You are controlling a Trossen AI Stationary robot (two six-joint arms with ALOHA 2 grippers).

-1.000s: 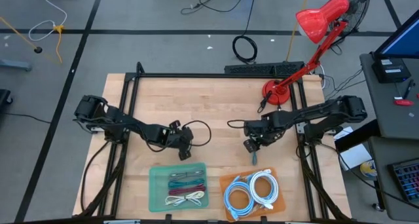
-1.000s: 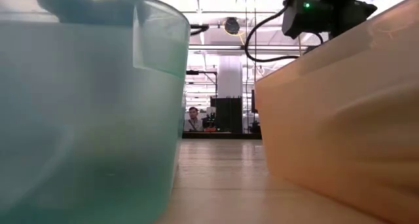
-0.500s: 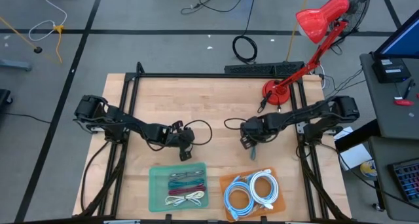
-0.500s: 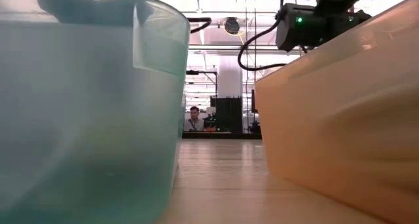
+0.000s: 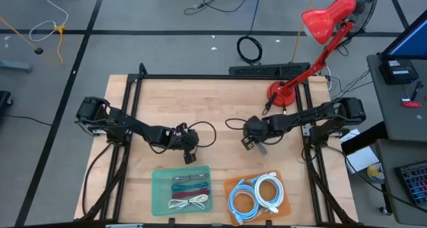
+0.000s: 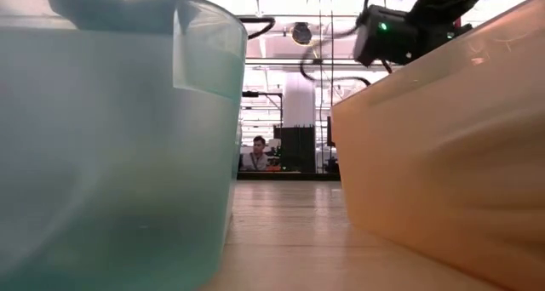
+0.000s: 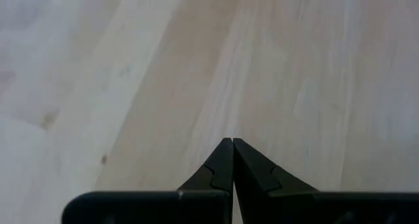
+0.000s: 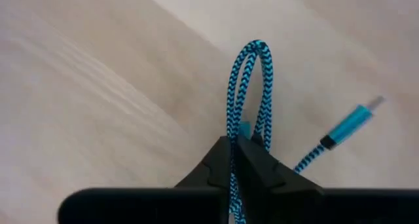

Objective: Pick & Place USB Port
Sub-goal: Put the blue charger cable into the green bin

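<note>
Right end effector (image 8: 230, 145) pinching blue braided cable (image 8: 252, 86) (looped); left end effector (image 7: 232, 145) pressed together.

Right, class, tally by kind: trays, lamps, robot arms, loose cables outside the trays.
Trays: 2, teal tray, orange tray
Lamps: 1, red lamp
Robot arms: 2, left arm, right arm
Loose cables: 1, blue braided cable
Total: 6

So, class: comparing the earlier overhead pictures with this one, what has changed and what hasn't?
The right gripper has drawn back from the orange tray toward the table's middle, and its fingers have closed on the blue braided cable. The left gripper stays shut over bare wood; the teal tray and the trays' cables lie as before.
</note>
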